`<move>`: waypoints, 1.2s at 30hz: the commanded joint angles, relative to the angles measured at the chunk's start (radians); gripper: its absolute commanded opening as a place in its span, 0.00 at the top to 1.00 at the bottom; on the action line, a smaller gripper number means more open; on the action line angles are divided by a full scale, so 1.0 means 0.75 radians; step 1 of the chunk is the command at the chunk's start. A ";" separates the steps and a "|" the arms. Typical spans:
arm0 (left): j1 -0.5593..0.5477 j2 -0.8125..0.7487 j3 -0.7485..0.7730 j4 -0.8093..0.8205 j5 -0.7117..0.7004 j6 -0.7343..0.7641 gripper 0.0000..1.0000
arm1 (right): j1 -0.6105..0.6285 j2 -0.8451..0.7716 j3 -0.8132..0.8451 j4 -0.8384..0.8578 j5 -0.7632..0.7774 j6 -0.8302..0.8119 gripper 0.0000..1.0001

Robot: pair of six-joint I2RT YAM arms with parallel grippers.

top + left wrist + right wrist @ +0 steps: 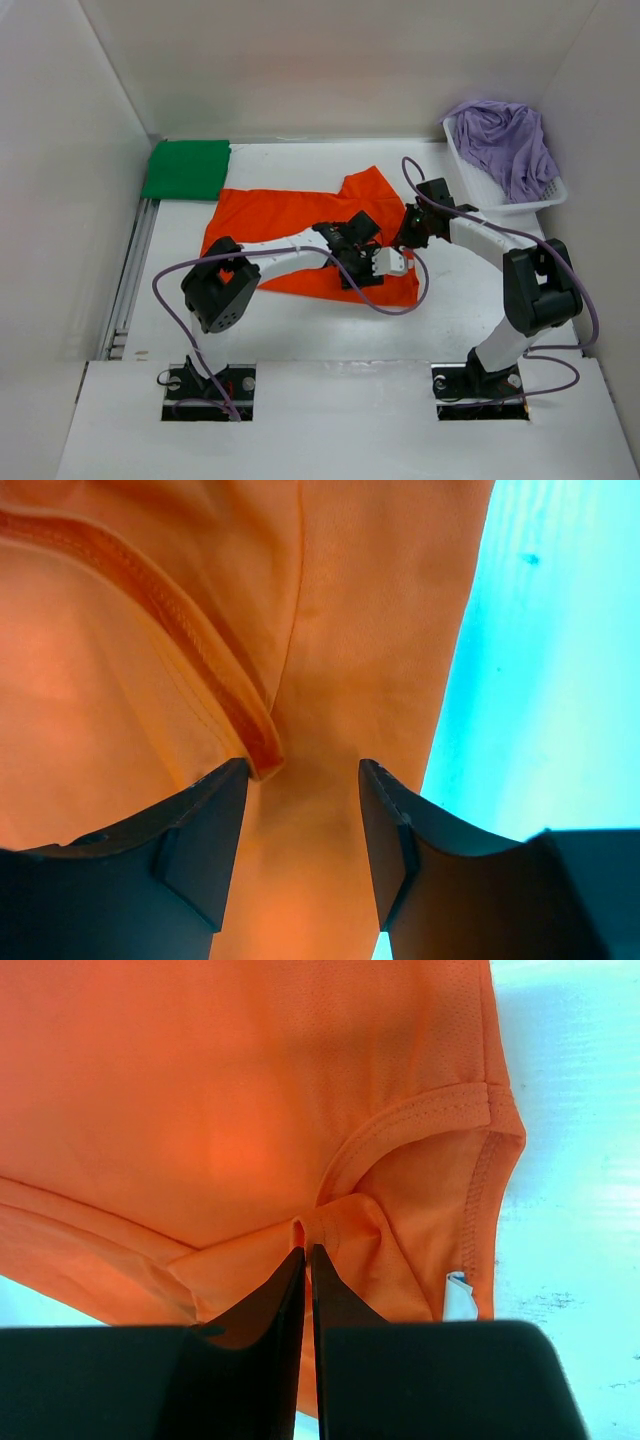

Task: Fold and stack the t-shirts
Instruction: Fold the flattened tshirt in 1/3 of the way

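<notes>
the bright orange soft cloth t-shirt point(290, 225) lies spread across the middle of the white table point(450, 310). the right gripper point(307, 1252) has its jaws pressed together on a small pinched ridge of that shirt, just below a curved stitched seam. the left gripper point(303, 775) stands over the orange cloth with its jaws partly apart and nothing between them; a stitched hem fold ends just beside the finger point(200, 830) at nine o'clock in its wrist view, and bare table shows at three o'clock. a green cloth t-shirt point(187, 168), folded into a flat rectangle, sits at ten o'clock from the orange one, in the far left corner. a pale lavender cloth t-shirt point(510, 145) lies crumpled in a white plastic mesh basket point(478, 190) at two o'clock.
</notes>
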 commanded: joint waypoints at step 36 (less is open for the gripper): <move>0.305 0.148 0.199 0.065 -0.054 -0.402 0.81 | -0.040 0.136 0.162 0.054 -0.011 0.070 0.77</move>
